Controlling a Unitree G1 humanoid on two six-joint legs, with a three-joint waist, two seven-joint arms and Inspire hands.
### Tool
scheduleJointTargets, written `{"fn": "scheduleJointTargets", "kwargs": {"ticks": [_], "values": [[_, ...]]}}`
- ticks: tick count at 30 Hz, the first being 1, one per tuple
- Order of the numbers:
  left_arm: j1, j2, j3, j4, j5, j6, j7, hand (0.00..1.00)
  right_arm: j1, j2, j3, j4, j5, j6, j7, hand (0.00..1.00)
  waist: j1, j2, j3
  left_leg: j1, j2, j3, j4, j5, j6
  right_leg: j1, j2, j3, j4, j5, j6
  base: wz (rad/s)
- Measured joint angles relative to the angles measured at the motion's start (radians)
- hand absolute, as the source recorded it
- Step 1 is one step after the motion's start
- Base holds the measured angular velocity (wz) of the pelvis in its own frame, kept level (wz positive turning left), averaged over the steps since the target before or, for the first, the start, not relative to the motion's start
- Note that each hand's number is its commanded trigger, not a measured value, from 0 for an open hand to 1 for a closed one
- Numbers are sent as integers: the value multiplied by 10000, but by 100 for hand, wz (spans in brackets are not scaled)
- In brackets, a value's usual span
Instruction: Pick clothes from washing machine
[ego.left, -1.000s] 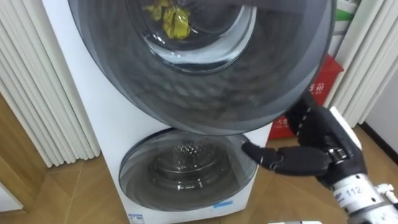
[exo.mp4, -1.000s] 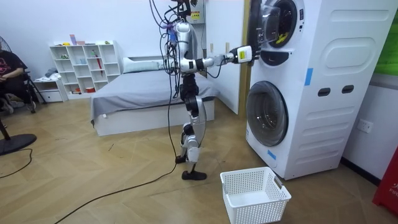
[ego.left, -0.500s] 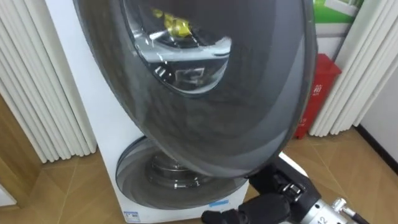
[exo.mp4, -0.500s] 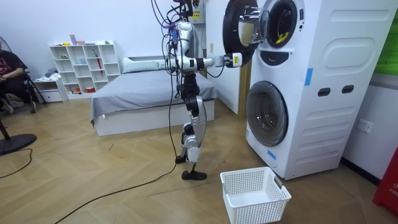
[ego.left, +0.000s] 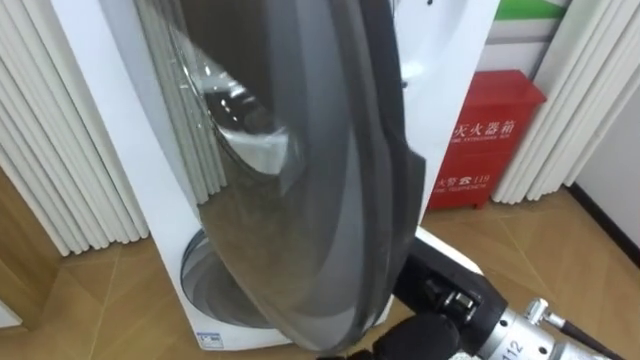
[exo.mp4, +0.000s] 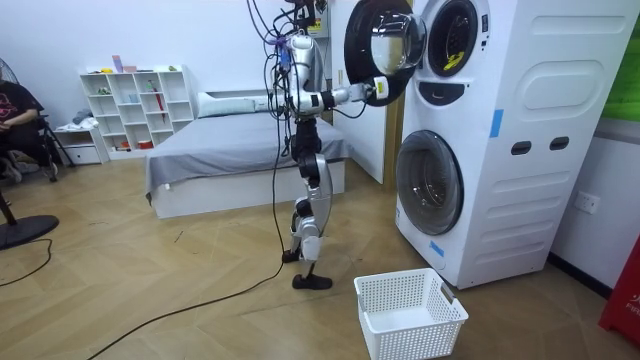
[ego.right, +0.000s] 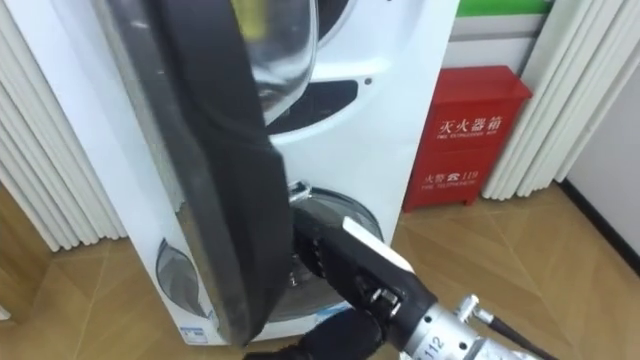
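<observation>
Smoked grey plastic and glass stand close before us. This is the upper door (ego.left: 300, 170) of the washing machine (exo.mp4: 520, 140), swung out on its hinge and turned almost edge-on. Our right hand (ego.left: 435, 300) sits at the door's lower rim, at about five o'clock in the left eye view. Its fingers are tucked under and behind that rim, so we cannot tell whether they curl round it or lie straight against it.

The clothes (exo.mp4: 452, 63), a yellow piece, lie in the upper drum, at about three o'clock from the hand in the room view. None are out yet. The lower door (exo.mp4: 430, 182) is shut. A white basket (exo.mp4: 410, 312) waits on the floor at about four o'clock from our feet in the room view, and a red cabinet (ego.left: 485, 135) stands at three o'clock of the open door.

We judge the step in hand to be clearing the door. To do it well, we should bring it wide enough that it will not drift back. Then we should free the hand downward from the rim before reaching round the edge into the drum mouth, keeping the forearm off the glass.
</observation>
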Motion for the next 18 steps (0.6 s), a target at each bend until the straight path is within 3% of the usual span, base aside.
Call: {"fn": "scheduleJointTargets", "kwargs": {"ticks": [3, 7, 11, 15, 18], "values": [[-104, -31, 8, 25, 5, 1, 49, 0, -112, 45, 399, -290, -95, 11, 74, 0, 227, 13, 9, 89, 19, -28, -23, 0, 0, 105, -3, -103, 25, 0, -1, 9], [-83, -67, 120, -14, 43, -28, 56, 0, -224, 110, 265, -282, -302, 116, 88, 0, 436, 29, 16, 157, 12, -296, -95, 0, 0, 279, -31, -431, -16, 0, 0, 18], [-65, -85, 217, -139, 43, -94, 107, 0, -360, 155, 575, -282, -447, 239, 93, 0, 880, 0, 11, 125, -8, -335, -57, 24, -18, 298, -74, -618, -55, -32, -33, 7], [-44, 15, 492, -152, 59, -107, 107, 0, -392, 389, 773, -282, -630, 255, 71, 0, 1019, -257, -19, -87, -108, -758, -22, 156, -17, 296, -185, -960, -43, -114, -12, 33], [146, 13, 822, -225, 57, -106, 98, 0, -407, 454, 1054, -282, -606, 324, 18, 0, 1400, -341, -74, -191, -133, -1007, 37, 156, -17, 332, -209, -1147, -62, -118, -15, 21]]}}
